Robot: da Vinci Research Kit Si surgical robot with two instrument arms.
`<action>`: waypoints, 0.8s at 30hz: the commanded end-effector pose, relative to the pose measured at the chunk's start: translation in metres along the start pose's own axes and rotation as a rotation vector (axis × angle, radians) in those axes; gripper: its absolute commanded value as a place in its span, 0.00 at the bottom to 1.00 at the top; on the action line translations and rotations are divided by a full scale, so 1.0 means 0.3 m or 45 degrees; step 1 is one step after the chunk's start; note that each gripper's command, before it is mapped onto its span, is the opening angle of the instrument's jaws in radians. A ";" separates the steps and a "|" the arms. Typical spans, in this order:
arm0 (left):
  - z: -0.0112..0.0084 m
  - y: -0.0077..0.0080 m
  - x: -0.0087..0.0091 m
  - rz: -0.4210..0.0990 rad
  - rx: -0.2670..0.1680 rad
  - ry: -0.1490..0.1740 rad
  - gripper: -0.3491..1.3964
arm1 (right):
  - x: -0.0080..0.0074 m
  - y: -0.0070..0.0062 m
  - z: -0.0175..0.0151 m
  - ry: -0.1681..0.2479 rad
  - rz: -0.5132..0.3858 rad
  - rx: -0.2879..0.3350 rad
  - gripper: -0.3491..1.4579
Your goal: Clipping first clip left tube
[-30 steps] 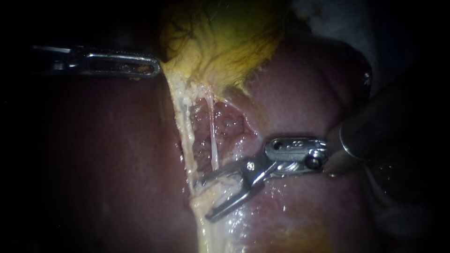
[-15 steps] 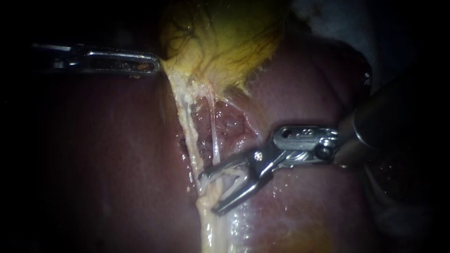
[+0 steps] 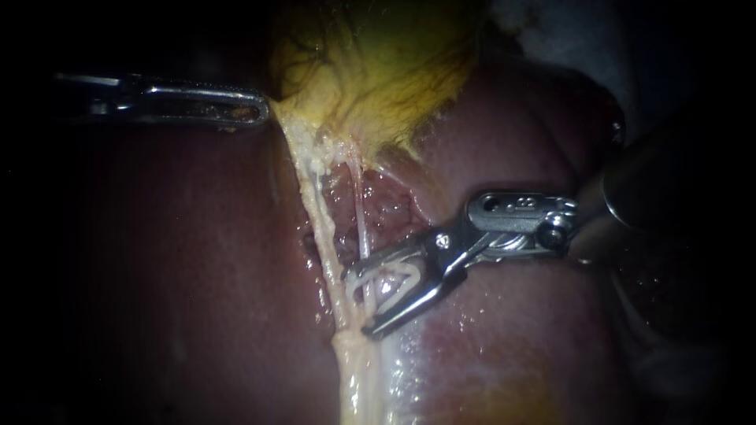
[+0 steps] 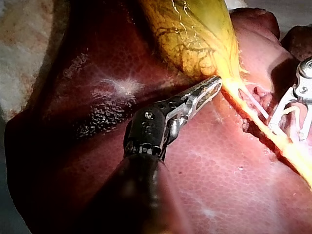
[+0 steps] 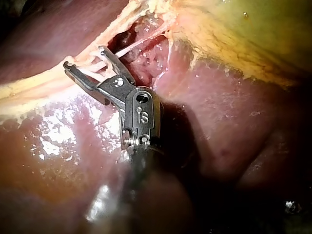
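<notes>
Gripping the gallbladder at its edge with the left instrument, hand closed on the tissue, probably to pull the tubes straight over the liver. Reaching in with the right instrument, hand spread wide and carrying a white clip between its two sides. Finding the left tube just at the hand's tips, with only the thin tube crossing the opening. Seems to need pushing further before squeezing.

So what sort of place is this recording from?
Probably a surgical practice bench: a glistening dark red liver with a yellow-green gallbladder, a pale surface beyond its edge; a slender metal left instrument grips the gallbladder, the right instrument holds a white clip.
</notes>
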 end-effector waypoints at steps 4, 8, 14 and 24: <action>0.0000 0.0000 0.0001 0.000 -0.001 0.000 0.00 | -0.0018 0.0021 0.000 0.000 -0.003 -0.007 0.46; 0.0000 -0.0001 0.0001 0.000 -0.001 0.000 0.00 | -0.0046 0.0050 0.000 0.002 -0.009 -0.022 0.46; 0.0000 -0.0001 0.0001 0.000 -0.001 0.000 0.00 | -0.0079 0.0101 0.000 0.022 -0.015 -0.072 0.47; 0.0001 -0.0001 0.0002 0.001 -0.001 0.000 0.00 | -0.0070 0.0145 0.008 0.185 0.053 -0.035 0.49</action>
